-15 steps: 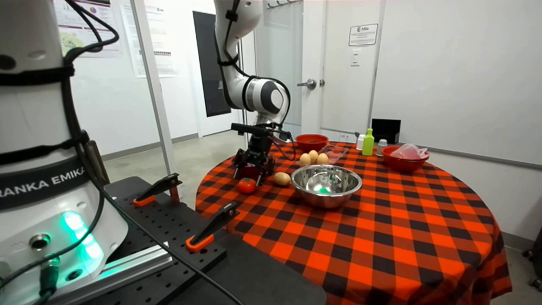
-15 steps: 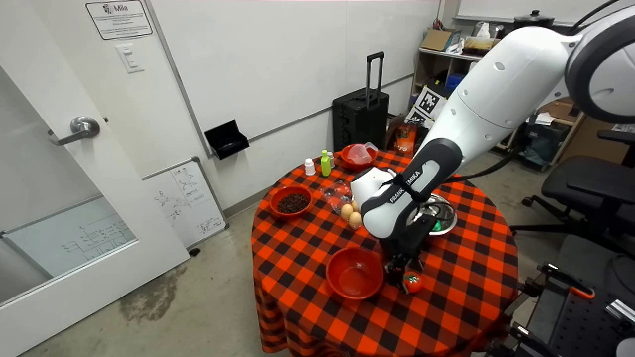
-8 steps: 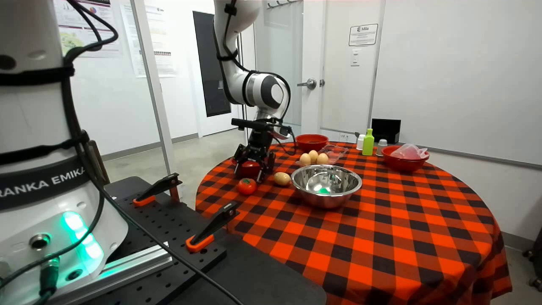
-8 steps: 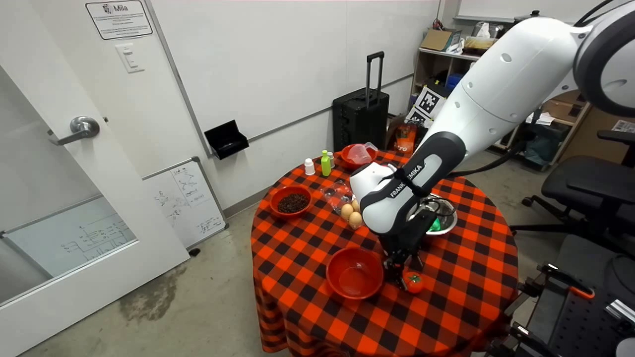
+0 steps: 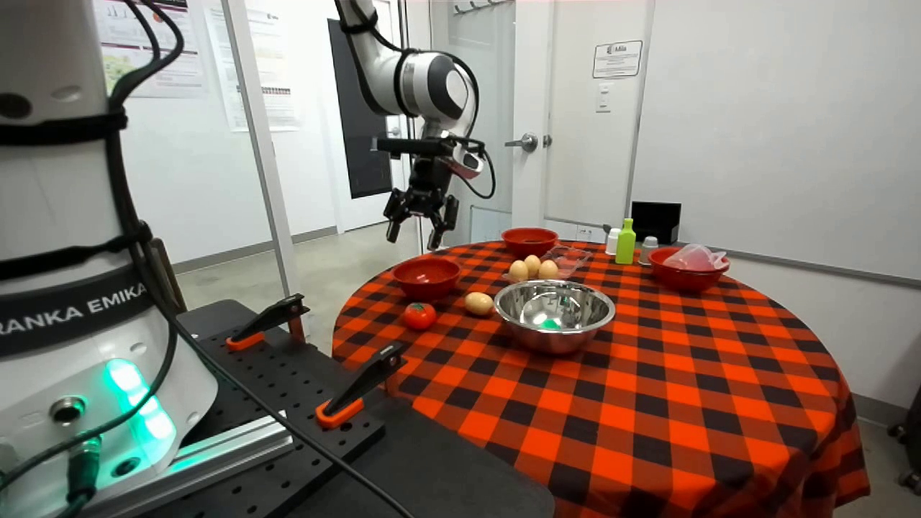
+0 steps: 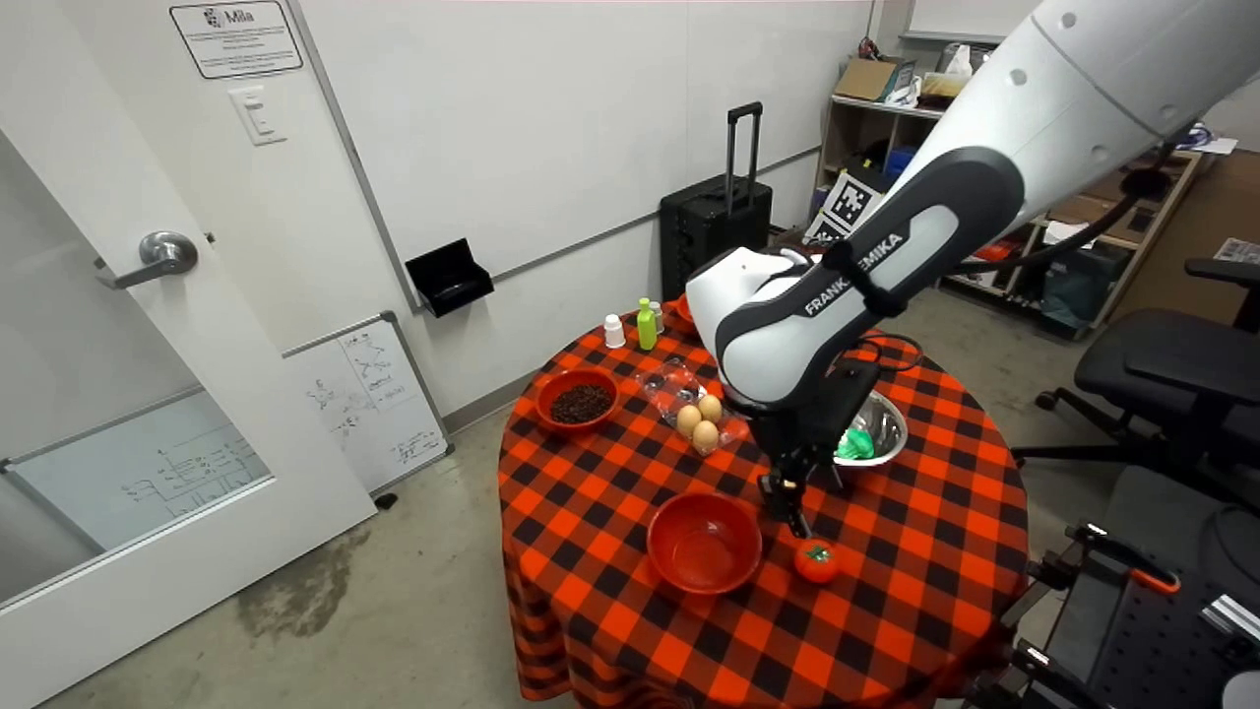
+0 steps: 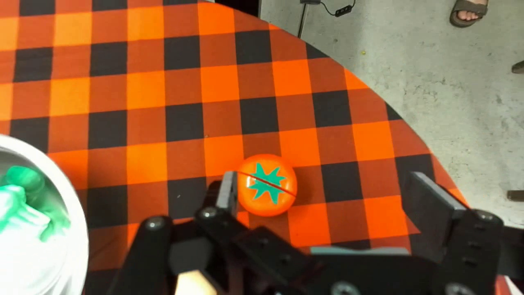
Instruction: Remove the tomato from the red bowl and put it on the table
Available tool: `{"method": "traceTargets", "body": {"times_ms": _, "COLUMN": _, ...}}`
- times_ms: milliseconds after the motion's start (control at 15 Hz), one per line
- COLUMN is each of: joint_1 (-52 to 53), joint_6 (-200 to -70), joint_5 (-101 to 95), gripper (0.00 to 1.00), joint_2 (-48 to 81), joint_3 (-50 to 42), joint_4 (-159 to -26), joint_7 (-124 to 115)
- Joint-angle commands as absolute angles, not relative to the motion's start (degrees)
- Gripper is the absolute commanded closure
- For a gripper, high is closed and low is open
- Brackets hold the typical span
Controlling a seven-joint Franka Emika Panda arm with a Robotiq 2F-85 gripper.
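The tomato (image 5: 419,316), red with a green star top, sits on the checked table (image 5: 647,403), beside the red bowl (image 5: 426,279). The bowl is round, bright red and empty inside; it also shows in an exterior view (image 6: 704,544), with the tomato (image 6: 816,560) to its right. My gripper (image 5: 414,235) is open and empty, well above the bowl and tomato. In the wrist view its fingers are wide apart (image 7: 325,182); the tomato (image 7: 267,185) lies below, near the left finger in the picture, and nothing is held.
A potato (image 5: 479,303) and a steel bowl (image 5: 554,316) with something green stand near the tomato. Several eggs (image 5: 532,267) lie in a clear carton. A bowl of dark beans (image 6: 579,401), a green bottle (image 5: 625,243) and a bowl with plastic (image 5: 688,270) stand farther back.
My gripper has risen from low beside the tomato and bowl to well above them, fingers open throughout. The red bowl is uncovered in both exterior views. The tomato stays in place.
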State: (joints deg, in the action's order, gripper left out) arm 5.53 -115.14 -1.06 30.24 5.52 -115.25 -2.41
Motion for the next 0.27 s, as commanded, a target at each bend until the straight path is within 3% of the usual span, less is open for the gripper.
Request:
{"method": "traceTargets", "body": {"times_ms": 0, "joint_1": 6.29, "joint_6": -114.12, "joint_5": -0.6, "gripper": 0.0, "joint_2": 28.3, "joint_3": 5.57, "joint_4": -115.41, "joint_7": -2.26}}
{"method": "traceTargets", "body": {"times_ms": 200, "joint_1": 7.01, "joint_6": -112.85, "joint_5": -0.43, "gripper": 0.0, "joint_2": 24.09, "joint_3": 6.3, "joint_4": -116.64, "joint_7": -2.3}}
